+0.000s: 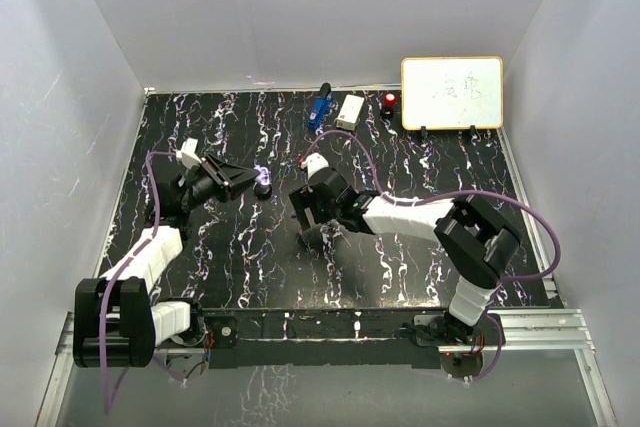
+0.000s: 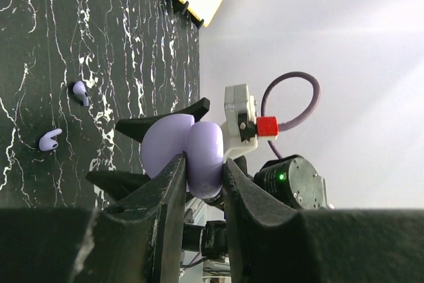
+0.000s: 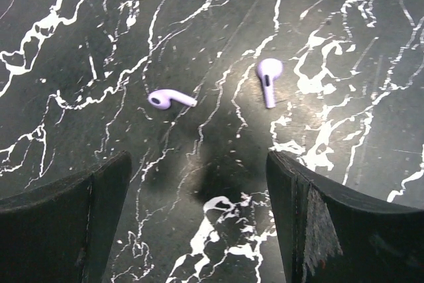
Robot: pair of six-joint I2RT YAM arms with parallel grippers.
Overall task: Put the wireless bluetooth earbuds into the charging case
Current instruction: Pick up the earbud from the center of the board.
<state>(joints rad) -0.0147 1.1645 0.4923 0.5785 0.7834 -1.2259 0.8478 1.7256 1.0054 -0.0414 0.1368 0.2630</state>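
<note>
Fingers (image 2: 165, 217) of my left gripper (image 2: 203, 180) are clamped on the case (image 2: 179, 147), low centre in its wrist view, while my right gripper (image 3: 199, 210) hangs spread wide over an earbud (image 3: 171, 99) and its twin (image 3: 267, 79) lying loose mid-frame on the table (image 3: 344, 24), so I judge both insertions remain.

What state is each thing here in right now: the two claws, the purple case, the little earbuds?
Left gripper: shut on the case.
Case: clamped between the fingers, lid seems open.
Right gripper: open, over the earbuds.
Earbuds: both loose on the table, apart, outside the case.
</note>
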